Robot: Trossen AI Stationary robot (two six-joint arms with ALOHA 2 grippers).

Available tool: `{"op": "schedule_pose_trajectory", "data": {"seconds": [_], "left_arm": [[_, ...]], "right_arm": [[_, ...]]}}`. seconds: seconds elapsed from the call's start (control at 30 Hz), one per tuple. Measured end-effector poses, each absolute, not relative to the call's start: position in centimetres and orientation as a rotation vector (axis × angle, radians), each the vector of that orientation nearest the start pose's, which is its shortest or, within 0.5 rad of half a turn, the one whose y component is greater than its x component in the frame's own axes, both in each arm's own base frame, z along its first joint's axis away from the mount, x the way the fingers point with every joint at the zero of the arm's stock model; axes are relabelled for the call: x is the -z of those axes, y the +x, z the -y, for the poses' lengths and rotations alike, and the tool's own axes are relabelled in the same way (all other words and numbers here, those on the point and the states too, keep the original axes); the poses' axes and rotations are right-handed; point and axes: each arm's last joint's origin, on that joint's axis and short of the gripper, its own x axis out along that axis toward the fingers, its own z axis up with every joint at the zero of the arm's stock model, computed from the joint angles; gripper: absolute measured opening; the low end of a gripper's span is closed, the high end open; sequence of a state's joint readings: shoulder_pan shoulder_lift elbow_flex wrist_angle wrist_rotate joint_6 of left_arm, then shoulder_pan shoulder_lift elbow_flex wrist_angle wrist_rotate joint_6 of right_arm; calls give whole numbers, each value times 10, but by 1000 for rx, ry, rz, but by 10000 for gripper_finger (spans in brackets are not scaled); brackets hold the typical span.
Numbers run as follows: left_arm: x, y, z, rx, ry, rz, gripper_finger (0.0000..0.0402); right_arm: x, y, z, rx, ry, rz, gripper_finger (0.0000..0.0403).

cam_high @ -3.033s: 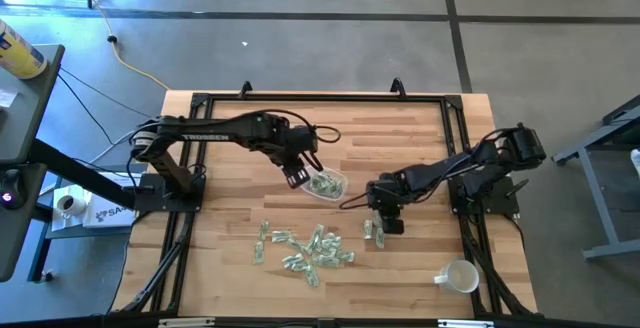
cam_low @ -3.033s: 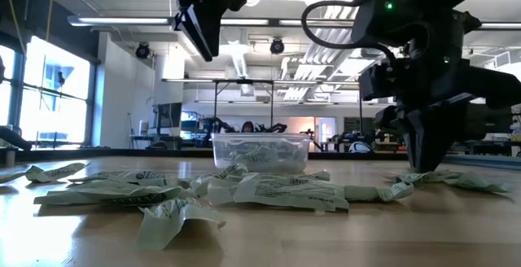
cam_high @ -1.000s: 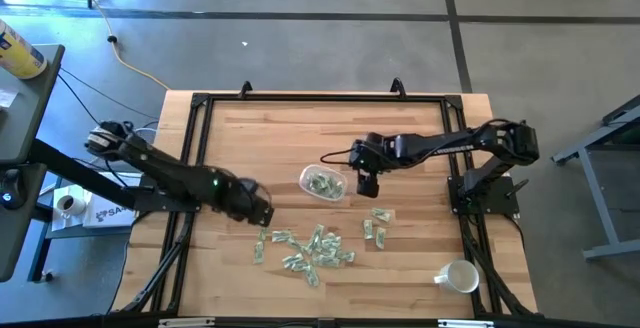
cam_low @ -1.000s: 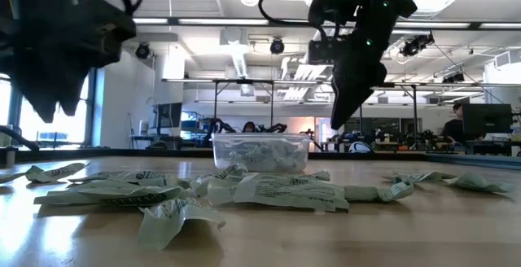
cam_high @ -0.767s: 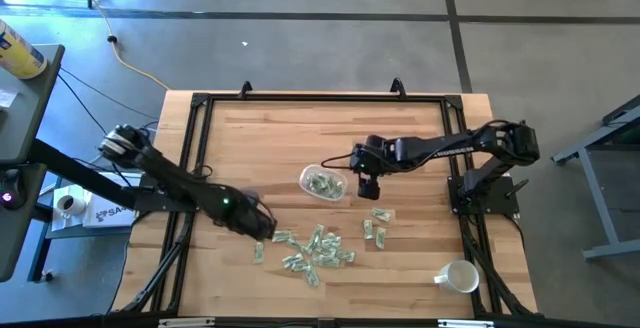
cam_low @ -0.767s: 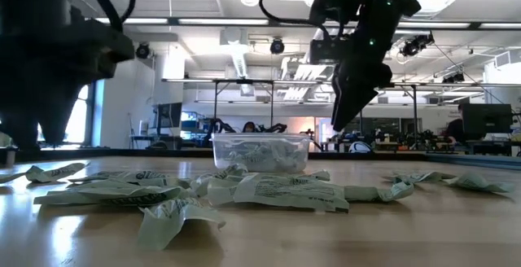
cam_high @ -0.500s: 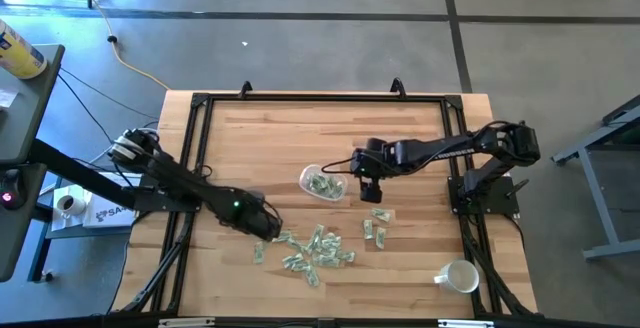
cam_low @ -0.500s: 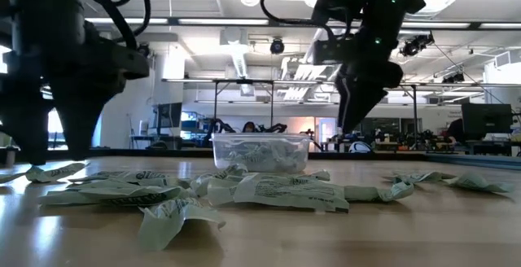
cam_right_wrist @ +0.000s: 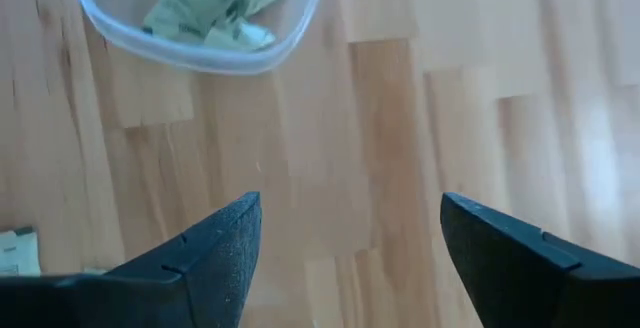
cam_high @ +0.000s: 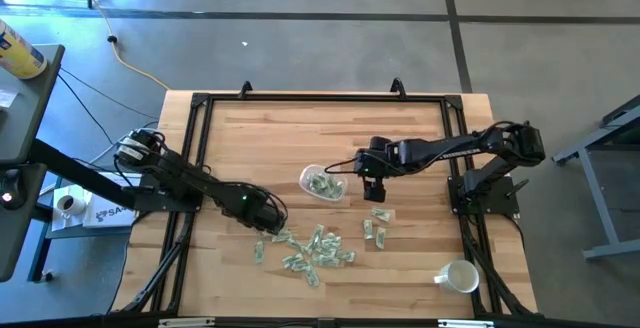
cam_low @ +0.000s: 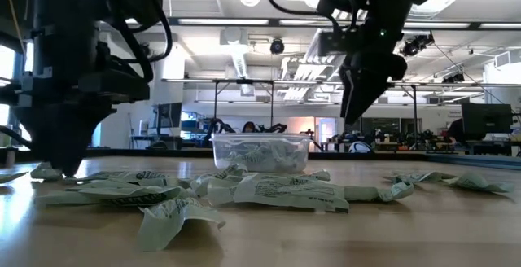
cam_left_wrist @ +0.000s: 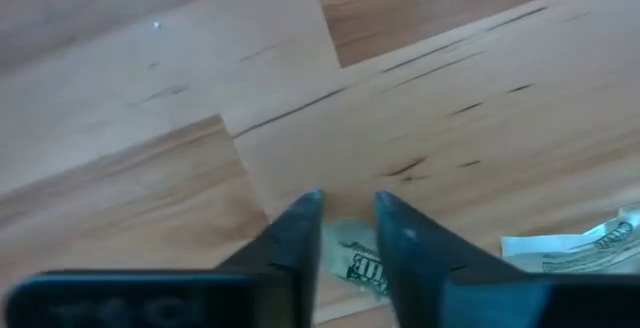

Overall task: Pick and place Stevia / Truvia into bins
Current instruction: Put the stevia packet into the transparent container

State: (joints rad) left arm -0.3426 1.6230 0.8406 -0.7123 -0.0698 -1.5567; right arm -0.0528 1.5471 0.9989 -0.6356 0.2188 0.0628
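Left claw down on a sachet at the pile's edge

The left claw (cam_left_wrist: 345,218) stands narrowly parted astride one sachet (cam_left_wrist: 358,258), not yet clamped; the sachets (cam_high: 312,248) lie toward the table's near edge. The bowl (cam_high: 323,183) sits mid-table, part filled. The right claw (cam_right_wrist: 345,233) hangs wide open, empty, beside the bowl. Advice: close squarely on one sachet, then lift clear.

A white mug (cam_high: 459,277) sits on the wooden table (cam_high: 300,133) at about four o'clock, a yellow cable (cam_high: 128,56) trailing across the floor at ten o'clock
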Motion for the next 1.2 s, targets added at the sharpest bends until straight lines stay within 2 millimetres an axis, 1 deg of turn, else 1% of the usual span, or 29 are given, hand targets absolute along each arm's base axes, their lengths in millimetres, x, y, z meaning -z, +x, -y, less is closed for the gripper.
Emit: {"op": "schedule_pose_trajectory", "data": {"seconds": [0.13,0.23,0.33,0.43,0.57,0.67,0.83,0.93,1.0,1.07,1.2], "left_arm": [[-141,245,76,-883,-934,-1278,56],[-144,247,72,-866,-939,-1283,24],[-149,255,69,-798,-881,-1235,24],[-160,265,64,-730,-871,-1190,34],[-172,278,52,-707,-829,-1136,21],[-187,291,34,-698,-767,-1079,21],[-216,313,-6,-630,-665,-959,21],[-228,323,-29,-602,-629,-871,21],[-230,327,-42,-581,-634,-831,21],[-226,328,-51,-579,-648,-833,21],[-214,335,-52,-577,-639,-852,25]], "right_arm": [[-214,284,30,325,-26,-1126,296],[-218,279,39,364,-5,-1127,296],[-218,276,47,390,11,-1146,296],[-218,274,54,396,11,-1164,296],[-219,272,59,402,8,-1159,295],[-226,269,59,416,5,-1133,295],[-240,260,59,465,-17,-1091,295],[-245,254,58,477,-17,-1093,295],[-245,250,57,487,-10,-1113,295],[-245,248,57,495,-2,-1132,295],[-245,248,57,500,0,-1132,295]]}}
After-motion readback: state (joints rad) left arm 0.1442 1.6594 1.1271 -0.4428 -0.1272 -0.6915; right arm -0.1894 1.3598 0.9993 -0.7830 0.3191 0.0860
